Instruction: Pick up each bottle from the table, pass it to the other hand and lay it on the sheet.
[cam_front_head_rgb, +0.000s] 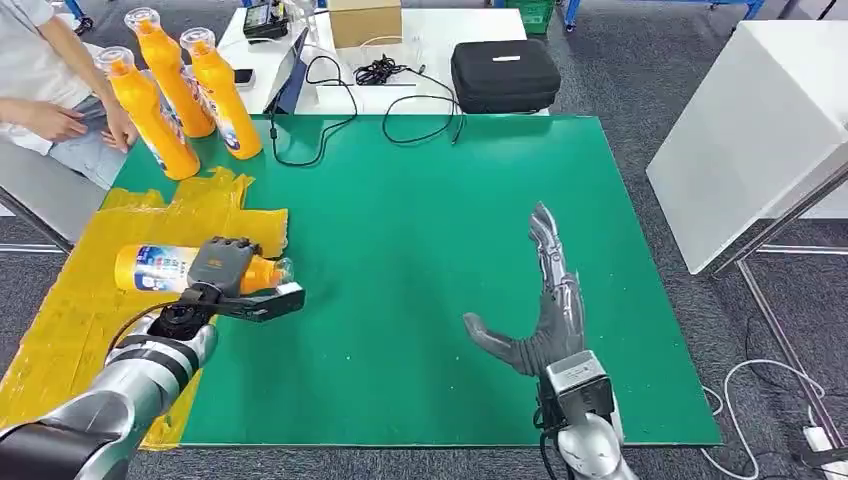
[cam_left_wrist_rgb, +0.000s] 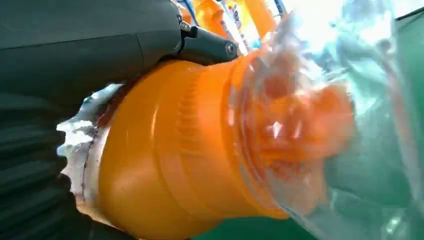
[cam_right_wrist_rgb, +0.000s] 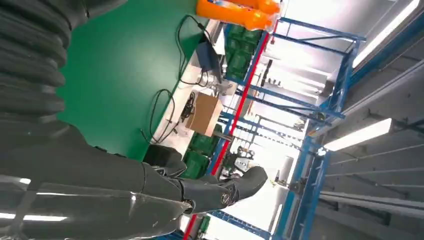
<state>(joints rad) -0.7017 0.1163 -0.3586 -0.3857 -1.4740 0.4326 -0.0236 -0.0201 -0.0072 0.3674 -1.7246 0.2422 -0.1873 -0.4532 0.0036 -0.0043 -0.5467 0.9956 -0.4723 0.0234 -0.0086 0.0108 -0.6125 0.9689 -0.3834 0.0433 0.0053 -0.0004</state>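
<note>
1. The left hand (cam_front_head_rgb: 222, 268) was wrapped over an orange bottle (cam_front_head_rgb: 160, 268), its dark fingers clamped across the bottle's neck end, above the yellow sheet (cam_front_head_rgb: 70, 300).
2. That held bottle lay sideways, its labelled body pointing toward the left edge of the bench (cam_front_head_rgb: 420, 300) and its clear-capped end pointing toward the green middle.
3. In the left wrist view the bottle's orange shoulder (cam_left_wrist_rgb: 175, 160) sat right against the hand, and the clear cap (cam_left_wrist_rgb: 310, 130) looked blurred.
4. The right hand (cam_front_head_rgb: 545, 310) was stretched out flat over the green surface, fingers apart and thumb splayed to the side, holding nothing.
5. It was well apart from the left hand and from every bottle.
6. In the right wrist view its dark fingers (cam_right_wrist_rgb: 220, 190) reached out over the bench with nothing between them.
7. The sheet was crumpled and covered the left part of the bench, reaching up toward the far left corner.
8. Three more orange bottles (cam_front_head_rgb: 185, 85) stood upright in a close group at that far left corner, just beyond the sheet.
9. A person's hand (cam_front_head_rgb: 118, 125) rested beside the nearest of those bottles.
10. Behind the green surface lay a black case (cam_front_head_rgb: 505, 72), a cardboard box (cam_front_head_rgb: 365, 20) and tangled black cables (cam_front_head_rgb: 340, 100).
</note>
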